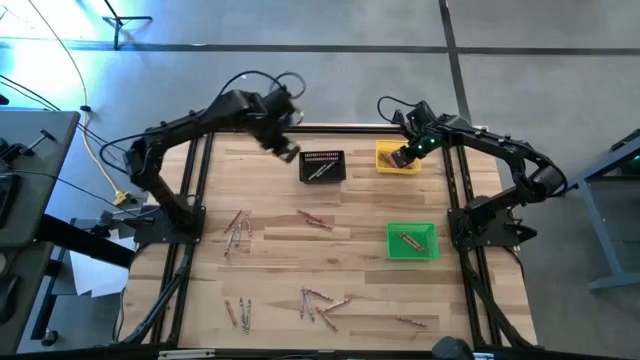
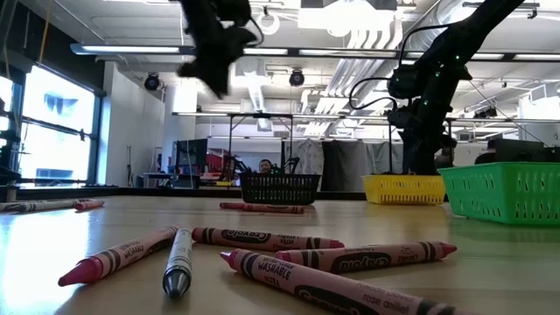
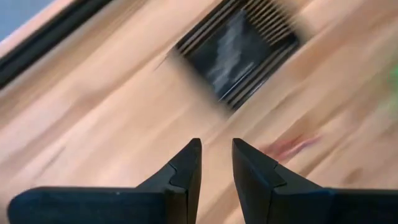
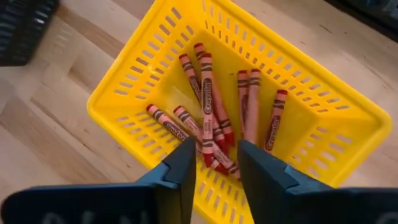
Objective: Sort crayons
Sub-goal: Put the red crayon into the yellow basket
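Observation:
Loose crayons lie flat on the wooden table in clusters at the left (image 1: 237,228), the middle (image 1: 315,220) and the near side (image 1: 320,303); the near ones also show in the low view (image 2: 262,238). My right gripper (image 4: 216,163) is open above the yellow bin (image 1: 398,158), which holds several red crayons (image 4: 245,106). One longer-looking red crayon (image 4: 205,99) lies below the gap between the fingers. My left gripper (image 3: 216,152) hangs in the air just left of the black bin (image 1: 322,166), its fingers a little apart and empty.
The green bin (image 1: 412,241) at the right holds orange-brown crayons (image 1: 408,241). The black bin holds grey crayons (image 1: 320,170). All three bins stand upright on the table. There is bare wood between the bins and the near crayon clusters.

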Tool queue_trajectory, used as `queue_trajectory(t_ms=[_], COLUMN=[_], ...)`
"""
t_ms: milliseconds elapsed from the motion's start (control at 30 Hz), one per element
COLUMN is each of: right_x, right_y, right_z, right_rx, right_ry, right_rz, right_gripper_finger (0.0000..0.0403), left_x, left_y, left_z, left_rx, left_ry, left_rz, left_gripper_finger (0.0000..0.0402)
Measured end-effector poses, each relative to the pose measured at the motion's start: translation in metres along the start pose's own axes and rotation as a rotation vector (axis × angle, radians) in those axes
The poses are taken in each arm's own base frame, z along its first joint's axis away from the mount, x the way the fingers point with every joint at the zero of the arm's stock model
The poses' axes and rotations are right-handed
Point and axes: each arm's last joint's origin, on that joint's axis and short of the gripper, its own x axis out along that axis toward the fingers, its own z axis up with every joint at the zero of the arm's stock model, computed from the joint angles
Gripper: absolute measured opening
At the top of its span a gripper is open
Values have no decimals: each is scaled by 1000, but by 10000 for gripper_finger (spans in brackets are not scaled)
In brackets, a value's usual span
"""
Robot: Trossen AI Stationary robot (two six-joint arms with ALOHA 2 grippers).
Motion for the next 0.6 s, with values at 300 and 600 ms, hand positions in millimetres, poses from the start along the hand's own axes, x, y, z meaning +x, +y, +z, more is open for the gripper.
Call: queue_trajectory(t_ms=[300, 600], right_x=[0, 0], right_y=[3, 4], right_z=[0, 7], right_rx=[-19, -71], right_ry=[6, -73], right_rz=[90, 99], right_gripper_finger=[113, 114], left_x=[5, 54], left_y=[6, -5], left_z=[-68, -136], left_rx=[-257, -318], left_ry=[227, 486], left_rz=[248, 314], left_gripper_finger=[76, 76])
